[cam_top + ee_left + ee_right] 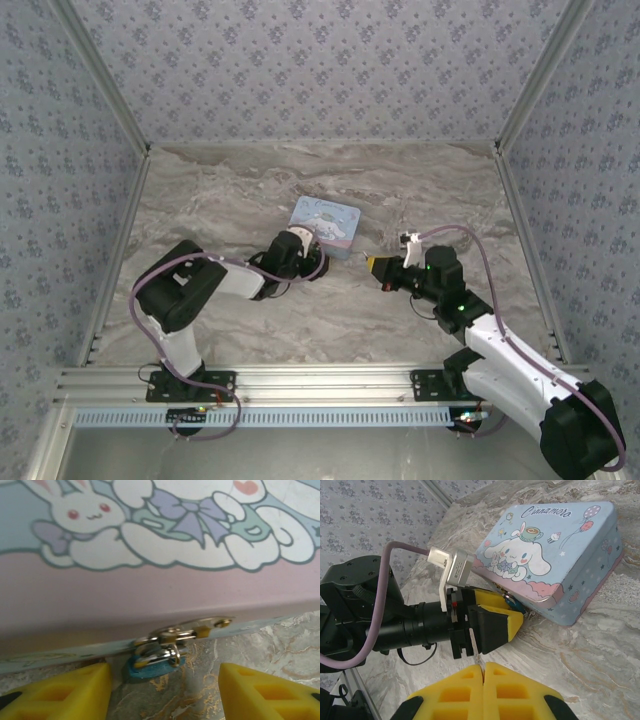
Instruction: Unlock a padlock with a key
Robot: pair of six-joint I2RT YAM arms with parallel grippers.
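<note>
- Top view: a pale blue tin [325, 222] lies near the middle of the marbled surface [240, 185], its printed lid facing up.
- The left hand [316, 256] reaches in from the left and sits right at the tin's near edge.
- The right hand [378, 268] sits to the right of the tin, near it but clear of it, with its yellow tips pointing towards the left hand.
- At this size I cannot tell the jaws of either hand from above.
- Left wrist view: the tin's printed lid runs across the top, pink below a band of cartoon rabbits.
- A silvery clasp [192, 629] sits on the tin's lower edge.
- The padlock [152, 666], teal with a thin silvery shackle, hangs from that clasp and rests on the surface against the tin's base.
- The left hand's two yellow fingers [75, 692] stand apart, one on each side of the padlock, and neither touches it.
- Right wrist view: the right hand's yellow fingers are pressed together at the bottom edge.
- They are clamped on the key [475, 647], a thin sliver sticking up from between the tips.
- The key points towards the left hand, which sits just beyond it at the tin's front corner.
- The tin stands tilted across the upper right, a white cartoon dog on its lid.
</note>
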